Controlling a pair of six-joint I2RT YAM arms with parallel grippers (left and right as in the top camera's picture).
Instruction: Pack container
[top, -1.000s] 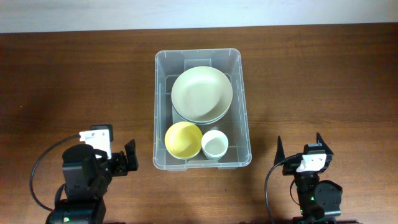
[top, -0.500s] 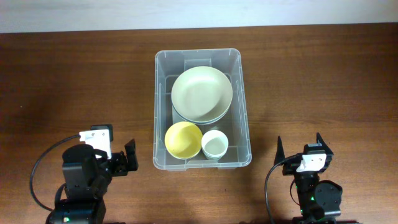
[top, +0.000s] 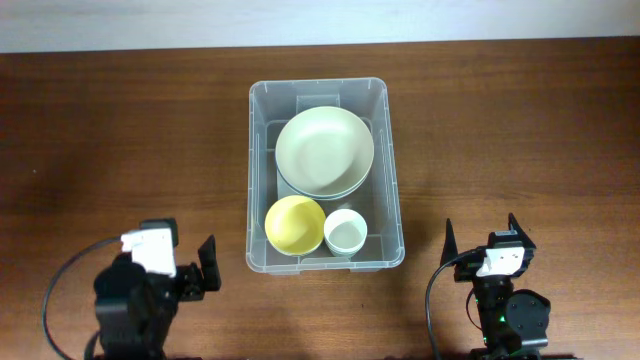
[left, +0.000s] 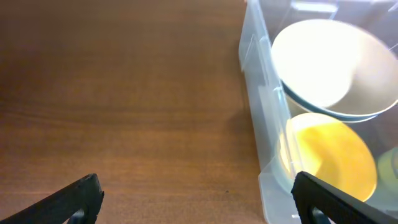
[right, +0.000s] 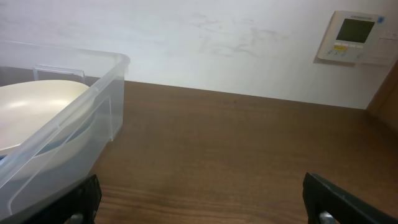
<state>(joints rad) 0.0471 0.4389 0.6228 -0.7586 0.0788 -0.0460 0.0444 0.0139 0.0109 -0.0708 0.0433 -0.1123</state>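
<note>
Judging packing done | clear rectangular plastic container (top: 318, 83), frame centre, holds pale-green bowl (top: 325, 150), yellow bowl (top: 294, 224), white cup (top: 345, 232) | left fingers (left: 79, 198), right fingers (right: 333, 196) released, empty | nothing visibly left

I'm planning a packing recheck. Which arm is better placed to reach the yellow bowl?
Probably the left. The yellow bowl sits in the near-left corner of the container, on the side of the left gripper; the small white bowl lies between it and the right gripper.
</note>
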